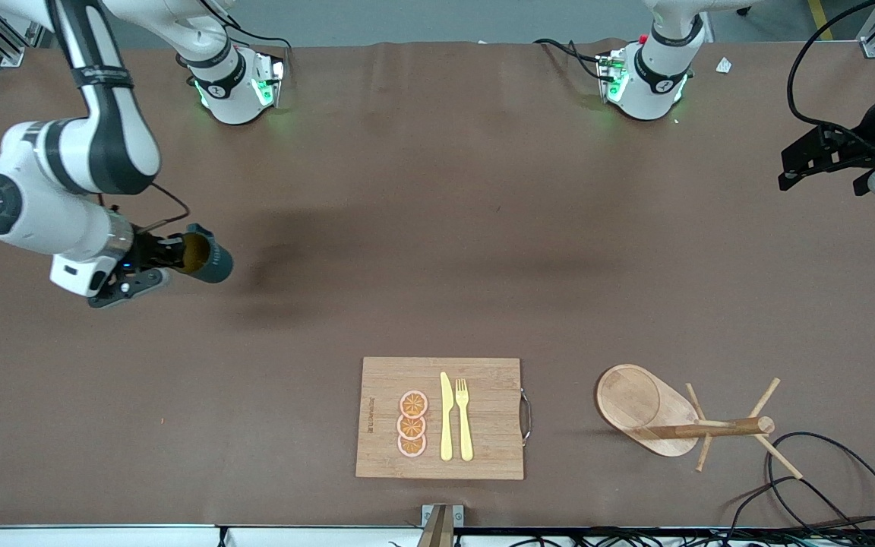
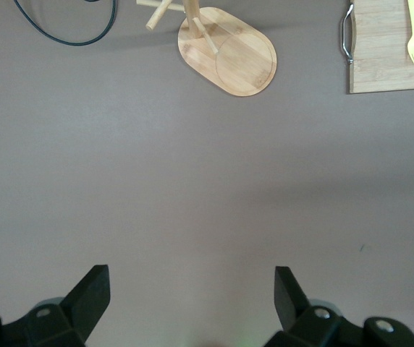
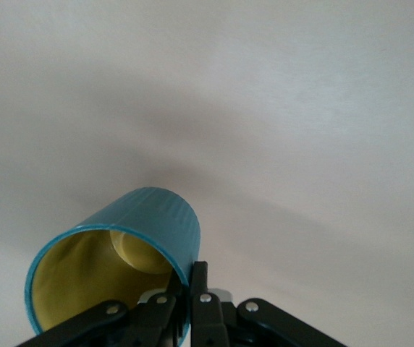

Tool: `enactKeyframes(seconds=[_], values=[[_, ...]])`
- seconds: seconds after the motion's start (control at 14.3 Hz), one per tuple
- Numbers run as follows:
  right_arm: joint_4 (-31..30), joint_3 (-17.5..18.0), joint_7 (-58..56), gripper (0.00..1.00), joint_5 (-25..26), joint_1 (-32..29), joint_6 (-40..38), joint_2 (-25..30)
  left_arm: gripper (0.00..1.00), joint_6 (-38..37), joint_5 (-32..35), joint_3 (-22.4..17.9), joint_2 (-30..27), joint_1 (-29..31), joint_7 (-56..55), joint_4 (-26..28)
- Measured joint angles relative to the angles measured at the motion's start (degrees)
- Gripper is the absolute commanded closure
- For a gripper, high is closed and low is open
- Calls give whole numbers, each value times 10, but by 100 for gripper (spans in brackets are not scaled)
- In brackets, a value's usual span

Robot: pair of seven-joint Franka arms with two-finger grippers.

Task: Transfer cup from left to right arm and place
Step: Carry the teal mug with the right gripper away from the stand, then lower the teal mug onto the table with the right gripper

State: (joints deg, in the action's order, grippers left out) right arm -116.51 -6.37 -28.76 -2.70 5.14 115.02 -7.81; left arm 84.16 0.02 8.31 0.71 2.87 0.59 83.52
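The right gripper (image 1: 172,258) is clamped on the rim of the cup (image 1: 208,258), one finger inside the yellowish interior and one outside; it holds the cup tipped on its side in the air over the bench (image 1: 437,228) toward the right arm's end; the left gripper (image 1: 825,163) hangs with its fingers (image 2: 91,296) spread wide and holding nothing, over the bench at the left arm's end; a board (image 1: 441,418) with a knife (image 1: 446,418), fork (image 1: 464,418) and three orange slices (image 1: 412,424) lies by the bench edge nearest the front camera; the rack (image 1: 680,422) stands beside it, toward the left arm's end.
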Motion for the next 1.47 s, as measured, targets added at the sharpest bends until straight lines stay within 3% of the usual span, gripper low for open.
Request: enactKeyframes(seconds=[0.28, 0.84, 1.47], values=[[0, 0, -155, 100, 29, -47, 16, 0, 0, 0, 0, 8, -8, 0, 2, 11], [-17, 0, -449, 100, 31, -76, 99, -14, 0, 4, 0, 27, -16, -1, 2, 21], [-36, 4, -718, 100, 31, -76, 215, -94, 0, 4, 0, 29, -16, -1, 2, 22]])
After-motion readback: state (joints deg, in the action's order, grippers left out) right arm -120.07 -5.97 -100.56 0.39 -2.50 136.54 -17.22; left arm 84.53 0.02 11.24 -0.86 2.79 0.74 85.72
